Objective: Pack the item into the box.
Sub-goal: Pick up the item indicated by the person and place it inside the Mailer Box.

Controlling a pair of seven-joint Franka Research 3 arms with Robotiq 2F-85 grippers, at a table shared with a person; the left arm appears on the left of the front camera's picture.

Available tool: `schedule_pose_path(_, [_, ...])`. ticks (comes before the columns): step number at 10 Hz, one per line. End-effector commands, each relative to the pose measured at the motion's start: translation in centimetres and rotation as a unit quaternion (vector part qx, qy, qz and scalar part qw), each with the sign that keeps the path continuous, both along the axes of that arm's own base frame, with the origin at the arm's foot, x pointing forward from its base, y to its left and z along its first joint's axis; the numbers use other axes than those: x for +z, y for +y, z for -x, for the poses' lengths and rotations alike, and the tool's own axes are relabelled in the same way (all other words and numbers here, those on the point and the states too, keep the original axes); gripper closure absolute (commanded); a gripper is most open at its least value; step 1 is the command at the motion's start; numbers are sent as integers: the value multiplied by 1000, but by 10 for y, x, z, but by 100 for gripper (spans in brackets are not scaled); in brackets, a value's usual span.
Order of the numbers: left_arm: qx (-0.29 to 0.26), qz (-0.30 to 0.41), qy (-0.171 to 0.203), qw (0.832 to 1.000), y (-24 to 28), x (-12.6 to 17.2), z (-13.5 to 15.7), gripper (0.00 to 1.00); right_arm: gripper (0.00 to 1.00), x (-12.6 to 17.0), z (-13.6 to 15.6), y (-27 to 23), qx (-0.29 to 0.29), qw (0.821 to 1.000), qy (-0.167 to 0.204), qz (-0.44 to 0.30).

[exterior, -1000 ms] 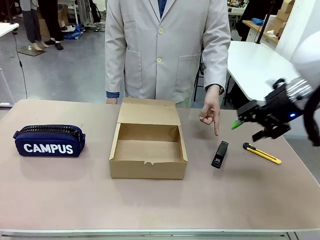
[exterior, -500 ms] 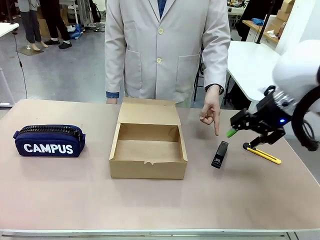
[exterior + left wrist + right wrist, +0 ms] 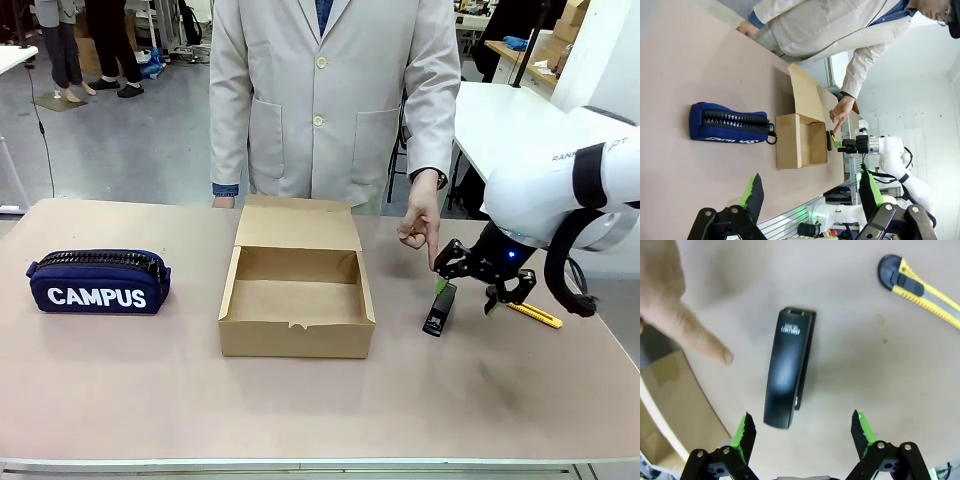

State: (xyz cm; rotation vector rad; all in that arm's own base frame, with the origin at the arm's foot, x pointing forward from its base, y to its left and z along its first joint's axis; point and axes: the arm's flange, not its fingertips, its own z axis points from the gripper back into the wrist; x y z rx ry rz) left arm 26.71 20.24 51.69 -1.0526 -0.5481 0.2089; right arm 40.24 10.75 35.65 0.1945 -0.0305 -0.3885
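The small black stapler [image 3: 439, 308] lies flat on the table, right of the open brown box [image 3: 295, 340]. My right gripper [image 3: 466, 296] hangs just over the stapler, open, one green pad on each side of it. In the right wrist view the stapler [image 3: 787, 367] lies lengthwise ahead of the right gripper [image 3: 803, 432], untouched. A person's hand [image 3: 420, 230] points a finger down at the stapler. My left gripper [image 3: 810, 192] is open with nothing between its fingers, far from the box [image 3: 789, 141] and the stapler [image 3: 829, 140].
A yellow utility knife [image 3: 530, 313] lies just right of the stapler, close to my right arm. A navy CAMPUS pencil case [image 3: 98, 282] sits at the table's left. The person stands behind the box at the far edge. The box's lid flap [image 3: 298, 225] stands open toward the person.
My right gripper has come down and moved left from above the knife to just over the stapler. The pointing hand, box and stapler have stayed put.
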Motion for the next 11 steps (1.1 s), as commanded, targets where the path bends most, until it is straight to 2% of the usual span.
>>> schedule_pose_path(1, [-6,-1,-10,1000,0,1,1,0,0,-2,-16,15,-24,1000,-12,-2])
schedule_pose_path(4, [-6,-1,-10,1000,0,1,1,0,0,-21,-33,22,-37,999,0,17])
schedule_pose_path(8, [-6,-1,-10,1000,0,1,1,0,0,-27,-33,31,-35,999,1,39])
schedule_pose_path(9, [-6,-1,-10,1000,0,1,1,0,47,-27,-33,32,-36,998,5,45])
schedule_pose_path(10, [-6,-1,-10,1000,0,1,1,0,58,-28,-34,32,-35,998,10,45])
schedule_pose_path(11, [-6,-1,-10,1000,0,1,1,0,100,-30,-34,32,-34,998,12,46])
